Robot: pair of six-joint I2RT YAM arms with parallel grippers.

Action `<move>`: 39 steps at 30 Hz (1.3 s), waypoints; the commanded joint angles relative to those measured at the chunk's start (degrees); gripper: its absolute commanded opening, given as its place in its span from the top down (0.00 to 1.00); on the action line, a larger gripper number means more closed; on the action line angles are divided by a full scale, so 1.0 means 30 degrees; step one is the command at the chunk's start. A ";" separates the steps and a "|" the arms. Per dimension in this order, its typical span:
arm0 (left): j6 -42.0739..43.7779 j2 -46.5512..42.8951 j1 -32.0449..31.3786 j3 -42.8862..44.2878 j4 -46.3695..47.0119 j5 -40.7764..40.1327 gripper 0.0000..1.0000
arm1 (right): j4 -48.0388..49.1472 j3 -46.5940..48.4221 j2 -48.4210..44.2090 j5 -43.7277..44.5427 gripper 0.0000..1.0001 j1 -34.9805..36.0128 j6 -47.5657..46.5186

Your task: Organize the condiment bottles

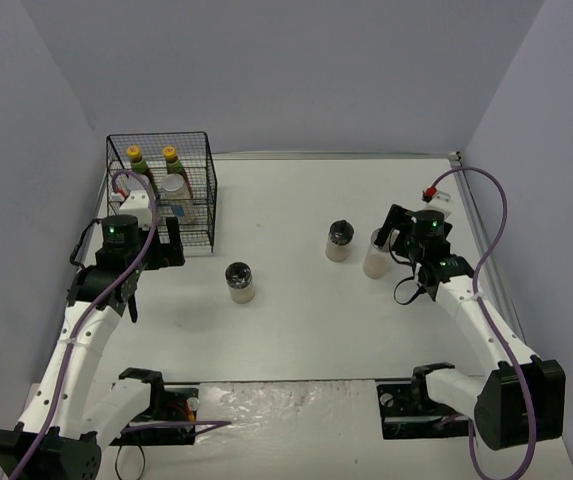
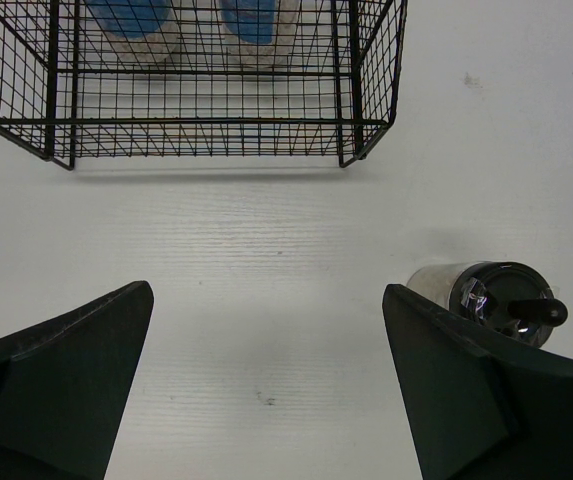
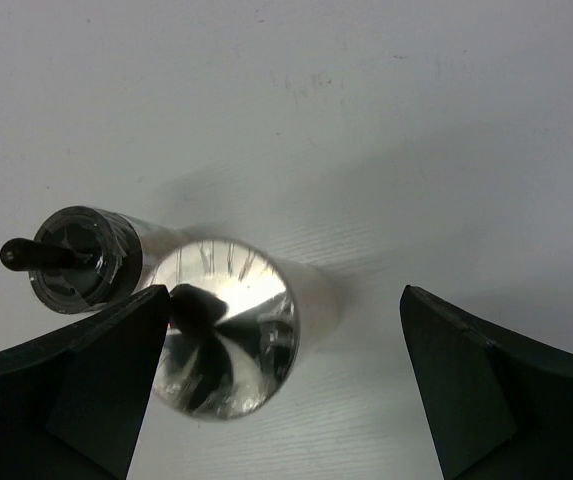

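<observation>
Two slim dark sauce bottles with yellow caps (image 1: pixel 136 160) (image 1: pixel 171 158) and a white-lidded jar (image 1: pixel 175 196) stand in the black wire rack (image 1: pixel 202 215). The left wrist view shows blue-labelled jars (image 2: pixel 131 20) (image 2: pixel 256 20) behind the rack's mesh. My left gripper (image 1: pixel 172 243) (image 2: pixel 266 385) is open and empty over bare table in front of the rack. A black-lidded jar (image 1: pixel 239 281) (image 2: pixel 496 295) stands to its right. My right gripper (image 1: pixel 390 236) (image 3: pixel 286 390) is open above a silver-lidded jar (image 1: pixel 375 258) (image 3: pixel 226 325), which lies between the jaws near the left finger. Another black-lidded jar (image 1: pixel 339 240) (image 3: pixel 76 260) stands just left of it.
The rack (image 2: pixel 196 130) stands at the back left of the white table, near the left wall. A red-tipped cable connector (image 1: pixel 431 192) is attached to my right gripper. The table's right edge (image 1: pixel 486 260) runs close by my right arm.
</observation>
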 commanded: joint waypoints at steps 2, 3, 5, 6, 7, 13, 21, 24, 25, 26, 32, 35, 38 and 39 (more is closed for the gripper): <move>-0.0084 0.0013 -0.0002 0.0275 0.1175 -0.0223 0.03 | 0.0198 0.0090 -0.0202 -0.0209 0.04 -0.0047 -0.0213; -0.0084 0.0028 -0.0002 0.0275 0.1160 -0.0239 0.03 | 0.0213 0.0182 -0.0140 -0.0209 0.04 -0.0047 -0.0366; -0.0087 0.0098 0.0024 0.0279 0.1147 -0.0277 0.03 | 0.0219 0.0424 0.0052 -0.0321 0.03 -0.0047 -0.0565; -0.0111 0.0122 0.0000 0.0302 0.1124 -0.0277 0.03 | 0.0195 0.0520 0.0123 -0.0486 0.03 -0.0047 -0.0706; -0.0087 0.0125 0.0024 0.0305 0.1122 -0.0277 0.03 | 0.0219 0.0608 0.0157 -0.0581 0.03 -0.0047 -0.0800; -0.0084 0.0198 0.0005 0.0305 0.1092 -0.0306 0.03 | 0.0230 0.1371 -0.0346 -0.0991 0.02 0.0240 -0.1590; -0.0113 0.0383 0.0027 0.0334 0.1010 -0.0306 0.03 | 0.0709 0.1873 0.0378 -0.0420 0.00 0.1408 -0.1963; -0.0113 0.0397 0.0027 0.0325 0.1004 -0.0306 0.03 | 0.0912 0.1915 0.1261 -0.0098 0.00 0.1747 -0.1889; -0.0113 0.0409 0.0027 0.0313 0.1004 -0.0306 0.03 | 0.0938 0.1927 0.1495 0.0097 0.00 0.1760 -0.1804; -0.0113 0.0418 0.0027 0.0305 0.1004 -0.0306 0.03 | 0.0944 0.1925 0.1710 0.0297 0.00 0.1769 -0.1717; -0.0113 0.0447 0.0027 0.0334 0.0959 -0.0306 0.03 | 0.0971 0.1531 0.2690 0.1546 0.02 0.1786 -0.1290; -0.0101 0.0423 0.0027 0.0334 0.0946 -0.0306 0.03 | 0.1141 0.1221 0.2884 0.1853 0.08 0.1758 -0.1371; -0.0084 0.0367 0.0027 0.0334 0.0946 -0.0657 0.03 | 0.1160 0.0962 0.2775 0.1915 0.25 0.1762 -0.1686; -0.0084 0.0348 0.0027 0.0334 0.0946 -0.0772 0.03 | 0.1160 0.0864 0.2692 0.1901 0.31 0.1781 -0.1773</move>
